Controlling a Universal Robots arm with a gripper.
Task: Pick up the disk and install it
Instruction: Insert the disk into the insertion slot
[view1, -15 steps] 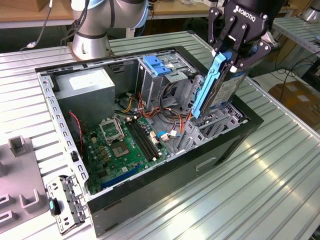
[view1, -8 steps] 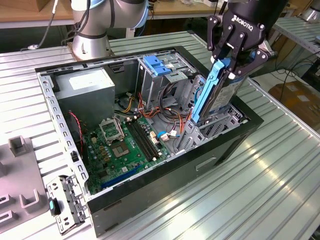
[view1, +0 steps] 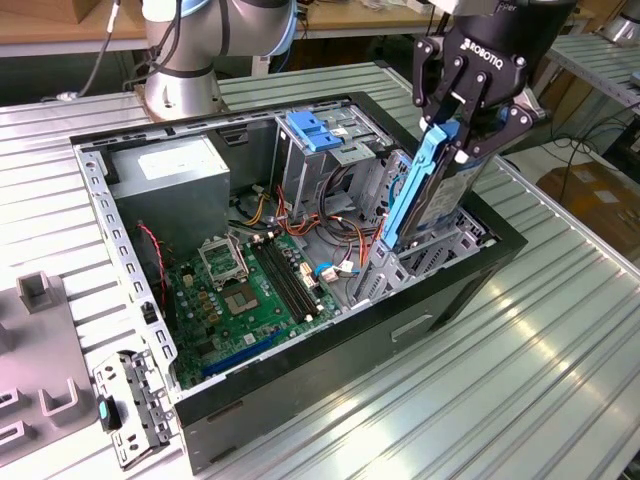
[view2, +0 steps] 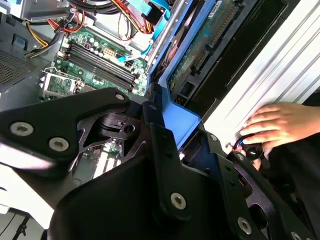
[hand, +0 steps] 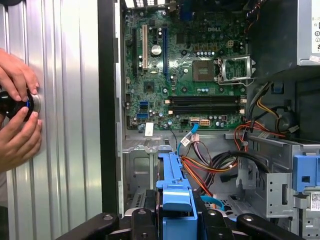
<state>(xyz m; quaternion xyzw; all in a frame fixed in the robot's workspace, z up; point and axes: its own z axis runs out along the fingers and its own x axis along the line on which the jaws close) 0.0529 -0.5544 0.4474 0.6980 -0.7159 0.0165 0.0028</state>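
The disk (view1: 425, 195) is a dark drive framed by bright blue rails. It hangs tilted on edge, and its lower end dips into the metal drive cage (view1: 420, 255) at the open computer case's corner on the exterior view's right. My black gripper (view1: 468, 130) is shut on its upper end from above. In the second wrist view the blue rail tab of the disk (view2: 181, 116) sits between the fingers of the gripper (view2: 170, 127), and the drive's green circuit board runs on beyond it. In the first wrist view, the disk (hand: 175, 190) points from the gripper (hand: 175, 222) into the case.
The case (view1: 330, 360) lies open on a ribbed metal table, holding the motherboard (view1: 250, 290), a power supply (view1: 165, 175), loose cables and a light-blue latch plate (view1: 315, 128). A person's hands (hand: 17, 115) hold a small black object beside the case. Grey fixtures (view1: 40, 290) stand on the exterior view's left.
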